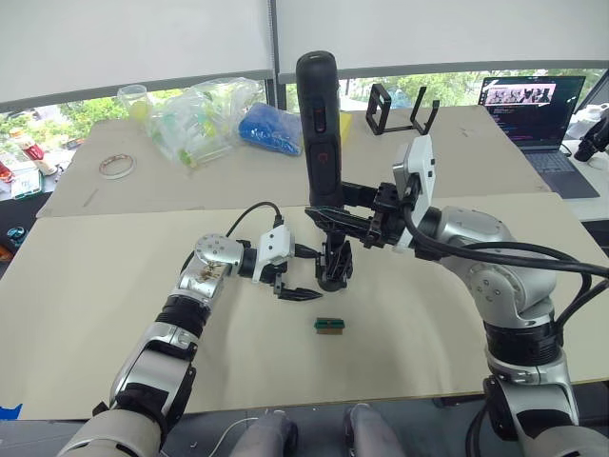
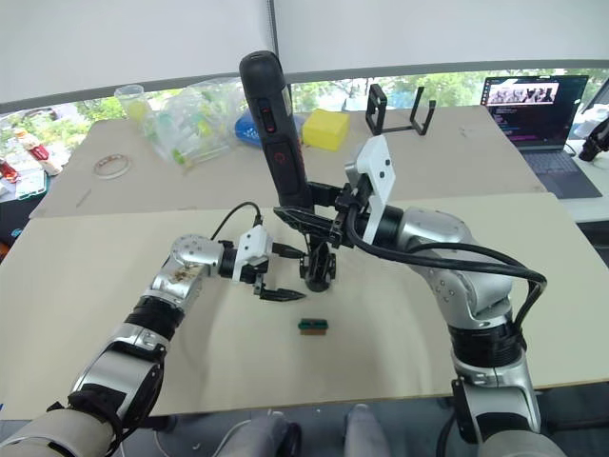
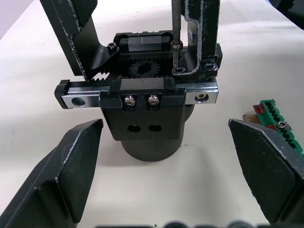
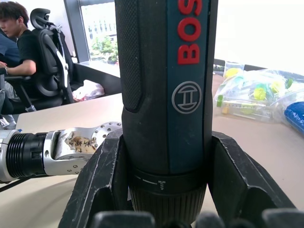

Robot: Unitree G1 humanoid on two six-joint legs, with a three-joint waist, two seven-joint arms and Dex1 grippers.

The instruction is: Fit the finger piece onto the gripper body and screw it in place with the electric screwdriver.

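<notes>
The gripper body [image 1: 335, 265] stands on its round base at the middle of the beige table [image 1: 114, 276]. The electric screwdriver [image 1: 319, 114] stands upright over it, and my right gripper [image 1: 329, 221] is shut around its lower barrel [image 4: 166, 95]. In the left wrist view the thin bit [image 3: 175, 28] comes down onto a screw [image 3: 177, 71] at the foot of the finger piece [image 3: 205, 33], which stands on the body [image 3: 142, 118]. A second black finger [image 3: 71, 33] rises on the other side. My left gripper [image 1: 303, 293] is open just left of the body, its fingers [image 3: 76, 166] either side of it and apart from it.
A small green-and-brown block [image 1: 328, 326] lies just in front of the body. At the back of the table are a black open-frame stand [image 1: 400, 107], plastic bags [image 1: 200, 119], a tape roll [image 1: 116, 166], a yellow block [image 2: 325, 129] and a laptop [image 1: 533, 109]. A seated person [image 4: 19, 42] is off to the side.
</notes>
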